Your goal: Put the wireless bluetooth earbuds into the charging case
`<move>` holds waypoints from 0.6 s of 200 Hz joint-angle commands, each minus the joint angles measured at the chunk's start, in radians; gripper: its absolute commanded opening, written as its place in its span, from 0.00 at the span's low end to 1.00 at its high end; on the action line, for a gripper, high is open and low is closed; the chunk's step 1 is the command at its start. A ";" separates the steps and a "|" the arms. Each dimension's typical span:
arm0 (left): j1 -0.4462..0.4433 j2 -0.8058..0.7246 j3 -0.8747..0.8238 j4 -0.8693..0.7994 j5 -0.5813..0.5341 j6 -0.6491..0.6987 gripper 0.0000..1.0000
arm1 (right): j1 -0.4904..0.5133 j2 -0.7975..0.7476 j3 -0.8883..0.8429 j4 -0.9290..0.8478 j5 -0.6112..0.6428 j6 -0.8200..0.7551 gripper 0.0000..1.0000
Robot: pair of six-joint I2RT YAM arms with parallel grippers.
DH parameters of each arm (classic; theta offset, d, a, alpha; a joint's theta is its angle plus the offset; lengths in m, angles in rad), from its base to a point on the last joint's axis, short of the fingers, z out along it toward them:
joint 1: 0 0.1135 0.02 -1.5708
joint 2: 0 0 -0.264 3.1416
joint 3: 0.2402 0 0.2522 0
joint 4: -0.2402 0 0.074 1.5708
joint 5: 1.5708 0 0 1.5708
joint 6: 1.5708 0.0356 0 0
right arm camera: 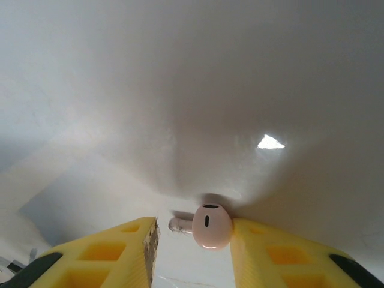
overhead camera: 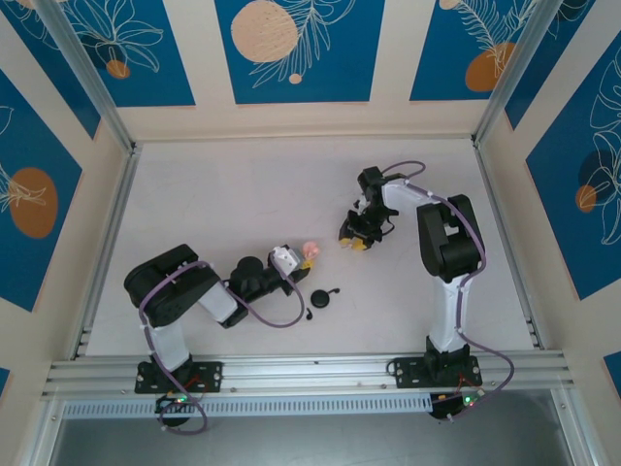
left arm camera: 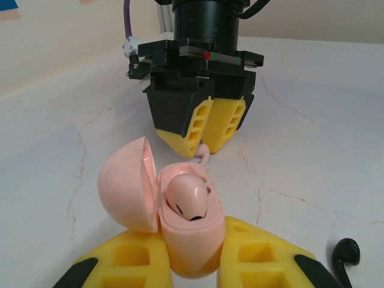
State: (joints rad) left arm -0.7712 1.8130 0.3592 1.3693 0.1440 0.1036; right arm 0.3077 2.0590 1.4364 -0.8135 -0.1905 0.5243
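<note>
Mostly bare tabletop [overhead camera: 213, 204] is lying open to the far and left sides of both arms, with the walls well apart. The left gripper [left arm camera: 192, 267] is clamping the open pink charging case [left arm camera: 193, 243], which is holding the seated pink earbud [left arm camera: 189, 201]. Just beyond it, the right gripper [right arm camera: 193, 231] is standing narrowly parted, straddling the loose pink earbud [right arm camera: 211, 226] on the tabletop. Its head is touching one finger, and its stem is pointing sideways toward the other. The black case [overhead camera: 323, 299] is lying nearer.

A white surface [overhead camera: 243, 194] with faint grey veining lies within cream walls [overhead camera: 390, 58] hung with blue panels [overhead camera: 330, 58] bearing orange discs [overhead camera: 264, 31] and white leaf outlines, framed by aluminium posts [overhead camera: 87, 73] and a grooved aluminium rail [overhead camera: 310, 367] along the near edge.
</note>
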 commanded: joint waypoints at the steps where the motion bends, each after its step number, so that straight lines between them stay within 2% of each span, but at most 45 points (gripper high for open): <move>1: 0.012 -0.027 -0.017 0.036 -0.012 -0.009 0.11 | 0.005 0.025 0.046 0.019 -0.032 -0.015 0.37; 51: 0.017 -0.035 -0.019 0.036 -0.019 0.002 0.11 | 0.013 0.037 0.106 0.000 -0.043 -0.048 0.37; 82: 0.018 -0.044 -0.023 0.033 -0.015 0.004 0.11 | 0.041 0.003 0.149 -0.126 0.095 -0.063 0.40; 120: 0.020 -0.053 -0.035 0.031 -0.015 0.005 0.11 | 0.078 0.007 0.185 -0.246 0.205 -0.031 0.41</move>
State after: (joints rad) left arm -0.7654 1.7859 0.3397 1.3693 0.1360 0.1047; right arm 0.3626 2.0853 1.5841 -0.9283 -0.0780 0.4789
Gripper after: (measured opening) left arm 0.164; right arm 0.414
